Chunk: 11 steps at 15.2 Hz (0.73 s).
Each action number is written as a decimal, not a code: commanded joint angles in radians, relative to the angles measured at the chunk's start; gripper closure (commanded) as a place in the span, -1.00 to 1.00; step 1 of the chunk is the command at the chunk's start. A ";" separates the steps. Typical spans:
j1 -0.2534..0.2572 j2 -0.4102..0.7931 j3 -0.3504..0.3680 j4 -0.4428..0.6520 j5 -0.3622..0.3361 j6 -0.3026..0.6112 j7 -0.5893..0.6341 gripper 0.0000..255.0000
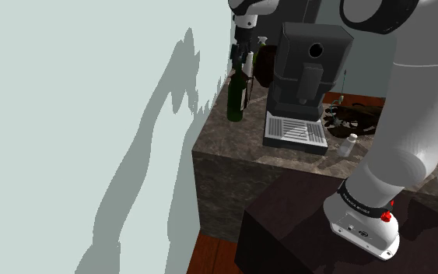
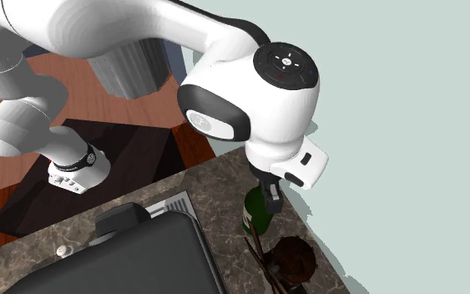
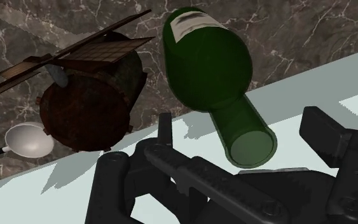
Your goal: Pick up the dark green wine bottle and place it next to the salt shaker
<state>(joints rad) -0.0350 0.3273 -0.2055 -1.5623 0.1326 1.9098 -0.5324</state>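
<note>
By the wall, at the counter (image 1: 233, 142) corner, the dark green wine bottle (image 1: 238, 92) stood upright. The hand (image 1: 243, 48) hung over its neck, fingers apart, gripping nothing. To the right stood a coffee machine (image 1: 306, 74), then the salt shaker (image 1: 352, 145).

We lose wine bottle (image 2: 258, 219) neck behind gripper (image 2: 271, 199); coffee machine (image 2: 141, 261) beside wine bottle cut off by edge; salt shaker (image 2: 60, 250) too small.
</note>
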 commanded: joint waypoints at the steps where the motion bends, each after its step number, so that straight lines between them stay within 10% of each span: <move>1: 0.000 0.002 0.000 -0.005 0.001 0.007 0.000 -1.00; 7: 0.000 0.002 0.000 -0.005 0.001 0.007 0.000 -1.00; 8: 0.000 0.002 0.000 -0.005 0.001 0.007 0.000 1.00; 11: 0.000 0.001 0.000 -0.005 0.001 0.007 0.000 1.00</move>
<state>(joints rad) -0.0347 0.3286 -0.2052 -1.5674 0.1331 1.9172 -0.5326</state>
